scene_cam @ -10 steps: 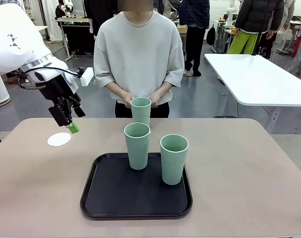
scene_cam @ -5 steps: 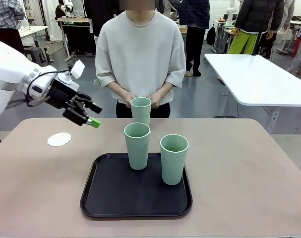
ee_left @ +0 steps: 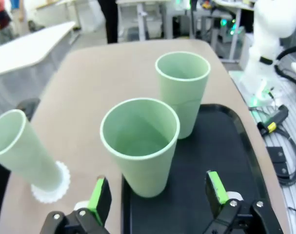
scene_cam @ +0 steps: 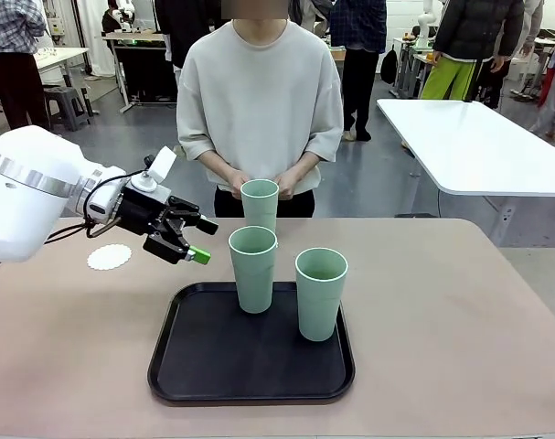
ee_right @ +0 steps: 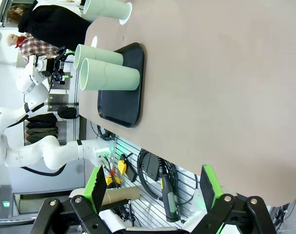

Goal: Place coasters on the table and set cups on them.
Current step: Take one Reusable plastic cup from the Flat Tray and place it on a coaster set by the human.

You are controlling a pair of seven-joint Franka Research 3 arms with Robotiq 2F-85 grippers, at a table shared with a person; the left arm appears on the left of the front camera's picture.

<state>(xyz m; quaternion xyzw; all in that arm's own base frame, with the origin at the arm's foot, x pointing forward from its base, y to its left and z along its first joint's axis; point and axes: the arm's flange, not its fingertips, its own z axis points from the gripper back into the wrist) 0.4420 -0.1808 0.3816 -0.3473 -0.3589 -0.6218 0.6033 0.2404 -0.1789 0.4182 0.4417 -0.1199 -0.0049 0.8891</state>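
Left end effector (scene_cam: pixel 202 240), open and empty, has swung from one bare white scalloped paper coaster (scene_cam: pixel 110 257) toward two unplaced mint-green plastic cups (scene_cam: pixel 253 270) (scene_cam: pixel 321 293); third cup (scene_cam: pixel 260 203) already stands on its coaster (ee_left: pixel 52 190).

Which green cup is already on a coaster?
The far pale mint-green plastic tumbler, nearest the person, on a white scalloped paper coaster; the others stand in the black tray.

Two mint-green cups (scene_cam: pixel 252 270) stand on the tray (scene_cam: pixel 195 366), a third cup (scene_cam: pixel 260 203) on a white coaster (ee_left: pixel 50 187) beyond it; another coaster (scene_cam: pixel 110 257) lies bare on the tabletop (scene_cam: pixel 460 302).
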